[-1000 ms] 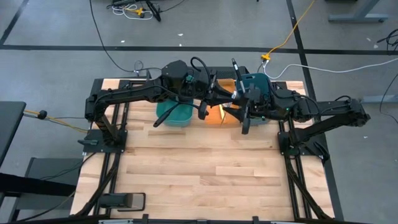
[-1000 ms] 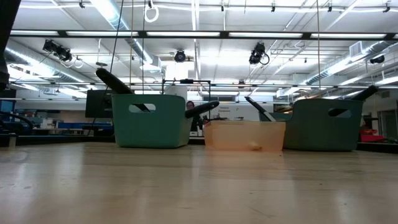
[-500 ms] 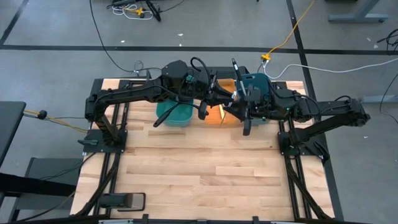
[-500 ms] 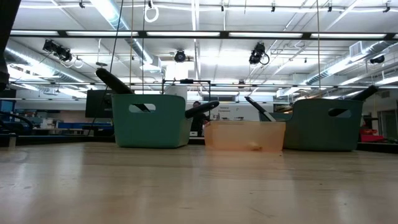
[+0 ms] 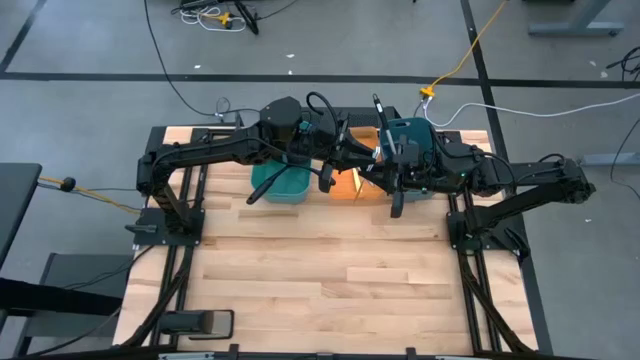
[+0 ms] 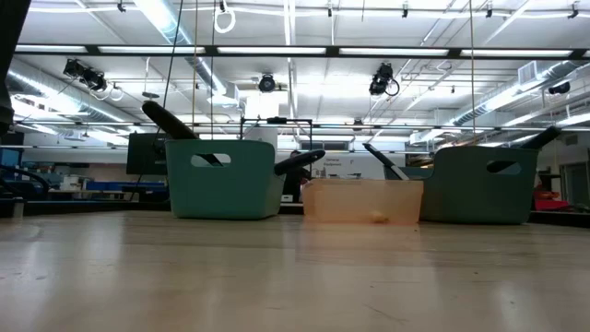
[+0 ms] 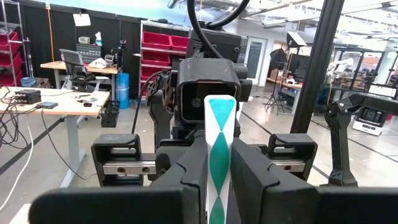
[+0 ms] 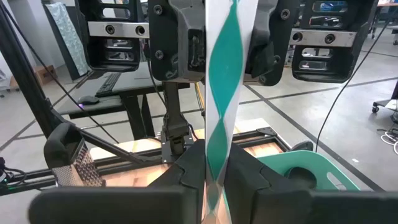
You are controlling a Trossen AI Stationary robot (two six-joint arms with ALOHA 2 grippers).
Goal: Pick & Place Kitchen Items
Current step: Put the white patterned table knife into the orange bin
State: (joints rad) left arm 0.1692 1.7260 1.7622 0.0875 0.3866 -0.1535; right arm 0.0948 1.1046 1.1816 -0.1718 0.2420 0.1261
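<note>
Both grippers, left (image 7: pixel 217 186) and right (image 8: pixel 214 186), pinch one thin flat white-teal strip (image 7: pixel 220 134) above the tray (image 5: pixel 345 187); looks light, stiff, slick, best held mid-length

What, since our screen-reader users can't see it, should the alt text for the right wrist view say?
A flat white-and-teal patterned utensil is clamped between the right gripper's two dark fingers, while the left gripper, facing it, closes on the same utensil farther along. A teal bin shows beyond the fingers.
</note>
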